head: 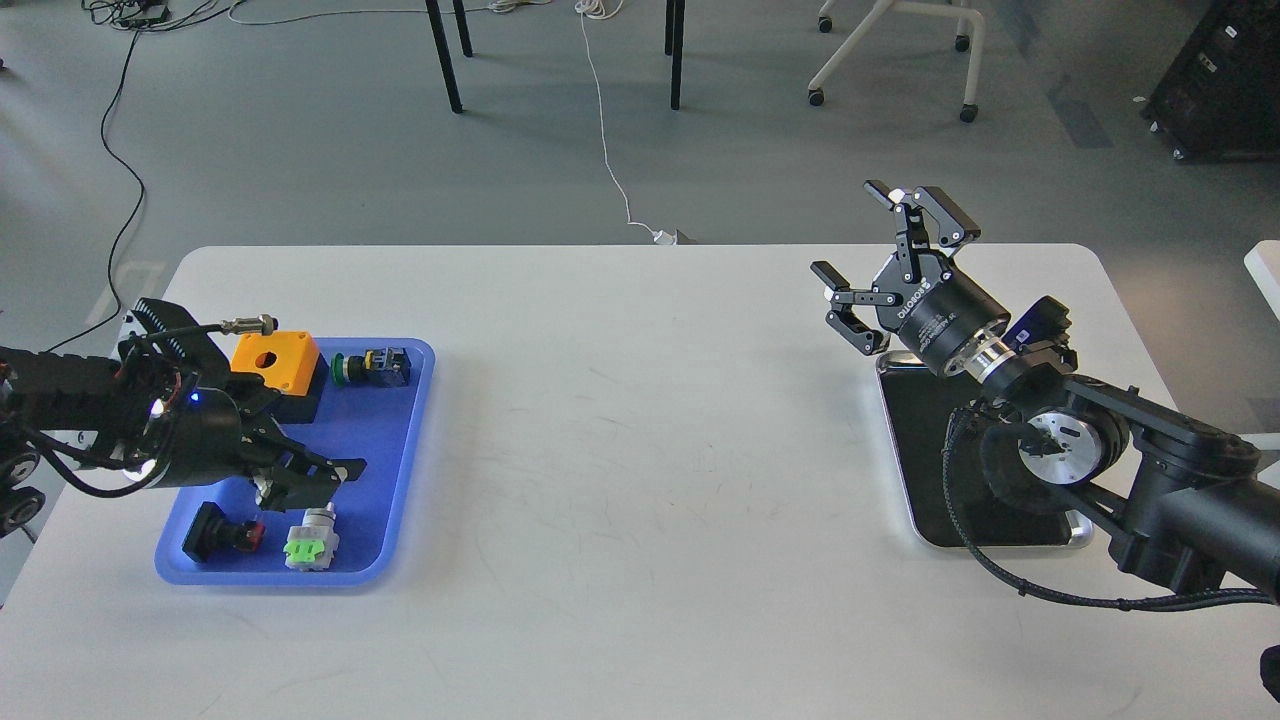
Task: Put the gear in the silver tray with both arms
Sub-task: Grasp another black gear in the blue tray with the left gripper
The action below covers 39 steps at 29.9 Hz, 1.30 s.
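Left gripper (335, 472) is low over the blue tray (405, 440) at the worktop's left edge, fingers just above the grey part with the green block (313, 543). Can't tell if it's pinching anything; the tip is dark and partly hidden.

Right gripper (880, 262) is wide and empty, raised over the far end of the silver tray (1075, 535), which sits near the worktop's right edge. The right arm covers much of the tray floor.

Also in the blue tray: orange box (273, 362), green-capped switch (375, 367), black button with a red end (222, 533).

Risks as I see them:
- Parts are crowded, so the left gripper coming down could nudge the black button or tip the grey part.
- Trays are well apart, so a handover mid-worktop looks likely. A loose pinch on a small part could drop it there.
- Right arm sits over the tray, so a drop-in could clip the rim or land on the worktop.
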### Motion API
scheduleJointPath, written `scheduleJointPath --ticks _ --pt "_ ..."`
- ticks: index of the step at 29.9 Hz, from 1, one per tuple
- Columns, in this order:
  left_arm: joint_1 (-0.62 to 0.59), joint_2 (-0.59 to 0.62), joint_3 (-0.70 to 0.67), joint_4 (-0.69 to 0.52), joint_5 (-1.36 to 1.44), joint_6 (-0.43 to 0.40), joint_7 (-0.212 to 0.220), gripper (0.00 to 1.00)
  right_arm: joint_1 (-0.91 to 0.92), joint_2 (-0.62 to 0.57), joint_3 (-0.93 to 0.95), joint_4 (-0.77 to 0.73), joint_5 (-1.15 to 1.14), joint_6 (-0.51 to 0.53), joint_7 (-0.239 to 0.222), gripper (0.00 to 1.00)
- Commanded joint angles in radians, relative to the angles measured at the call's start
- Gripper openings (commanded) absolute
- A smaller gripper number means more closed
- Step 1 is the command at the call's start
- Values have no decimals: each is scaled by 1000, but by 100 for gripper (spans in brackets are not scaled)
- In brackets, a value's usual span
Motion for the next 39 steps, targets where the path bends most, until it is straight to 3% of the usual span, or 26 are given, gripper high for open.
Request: scheduleJointPath --ticks 1,4,16,39 --pt "-56 -15 68 32 4 -11 0 77 2 -10 0 1 -1 0 0 96" --pt "-82 -46 112 80 4 -11 0 69 -2 -13 0 2 -1 0 0 96" --pt "-84 -121 134 189 4 -11 0 57 -8 -13 1 5 -1 0 0 96" --pt "-88 -184 175 301 4 -10 0 49 -23 -21 12 10 -1 1 0 96"
